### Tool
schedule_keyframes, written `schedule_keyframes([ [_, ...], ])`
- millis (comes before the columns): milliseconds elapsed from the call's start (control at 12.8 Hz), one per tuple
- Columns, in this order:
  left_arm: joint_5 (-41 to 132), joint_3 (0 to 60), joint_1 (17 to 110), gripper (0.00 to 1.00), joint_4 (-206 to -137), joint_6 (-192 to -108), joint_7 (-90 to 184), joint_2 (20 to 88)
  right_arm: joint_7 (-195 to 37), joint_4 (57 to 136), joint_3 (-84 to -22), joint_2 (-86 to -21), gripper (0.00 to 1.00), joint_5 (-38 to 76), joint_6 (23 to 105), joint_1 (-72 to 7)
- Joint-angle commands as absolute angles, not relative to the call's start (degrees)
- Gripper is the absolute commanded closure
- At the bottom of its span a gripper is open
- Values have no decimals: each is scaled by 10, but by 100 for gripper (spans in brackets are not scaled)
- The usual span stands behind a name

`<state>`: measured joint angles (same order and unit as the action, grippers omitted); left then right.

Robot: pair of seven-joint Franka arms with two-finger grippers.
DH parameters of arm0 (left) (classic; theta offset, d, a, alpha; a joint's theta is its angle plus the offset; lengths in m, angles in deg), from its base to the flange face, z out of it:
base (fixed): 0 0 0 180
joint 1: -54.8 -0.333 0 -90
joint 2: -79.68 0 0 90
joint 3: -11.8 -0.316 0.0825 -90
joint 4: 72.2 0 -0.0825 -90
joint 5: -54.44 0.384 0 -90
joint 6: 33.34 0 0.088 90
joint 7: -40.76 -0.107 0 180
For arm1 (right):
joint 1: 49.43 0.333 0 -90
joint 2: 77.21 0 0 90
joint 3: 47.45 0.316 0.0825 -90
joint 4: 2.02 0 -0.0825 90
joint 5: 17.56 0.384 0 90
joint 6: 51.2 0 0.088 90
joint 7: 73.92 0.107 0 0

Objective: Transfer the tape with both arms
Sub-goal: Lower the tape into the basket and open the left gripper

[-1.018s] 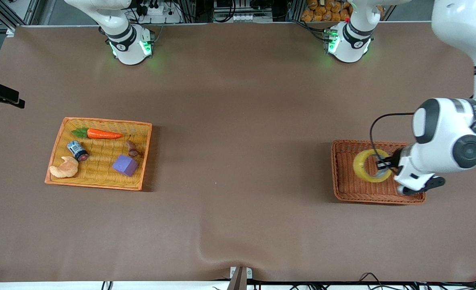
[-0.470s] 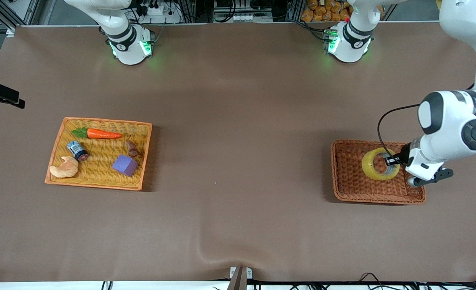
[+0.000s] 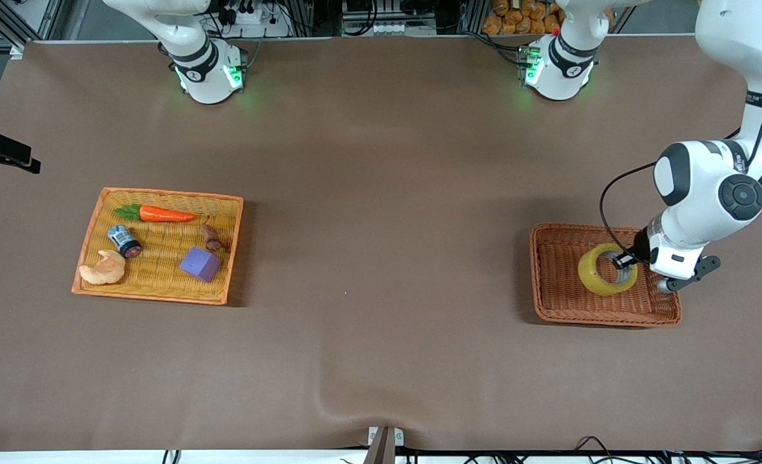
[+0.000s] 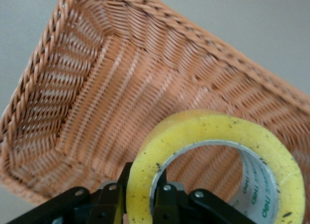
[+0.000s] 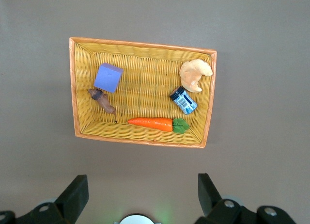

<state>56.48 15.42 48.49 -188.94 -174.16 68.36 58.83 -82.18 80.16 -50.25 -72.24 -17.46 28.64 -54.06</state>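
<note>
The left gripper is closed on the wall of the tape, one finger inside the hole and one outside. It holds the yellow roll tilted, just above the brown wicker basket at the left arm's end of the table. The right gripper waits high over the yellow tray with its fingers wide apart and nothing between them. In this tray lie a carrot, a purple cube, a croissant and a small can.
</note>
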Motion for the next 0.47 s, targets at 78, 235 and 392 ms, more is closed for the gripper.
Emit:
schedule_keyframes([
  [78,554,158,451,100,-1894,-1779,691,573,-812,806,-501,-732,0,-182,286,-537],
  [235,555,158,448,52,-1892,-1779,685,570,-812,806,-501,-731,0,-182,286,-537],
  [392,556,159,448,0,-1894,-1779,681,570,-812,806,-501,-731,0,-181,287,-537],
])
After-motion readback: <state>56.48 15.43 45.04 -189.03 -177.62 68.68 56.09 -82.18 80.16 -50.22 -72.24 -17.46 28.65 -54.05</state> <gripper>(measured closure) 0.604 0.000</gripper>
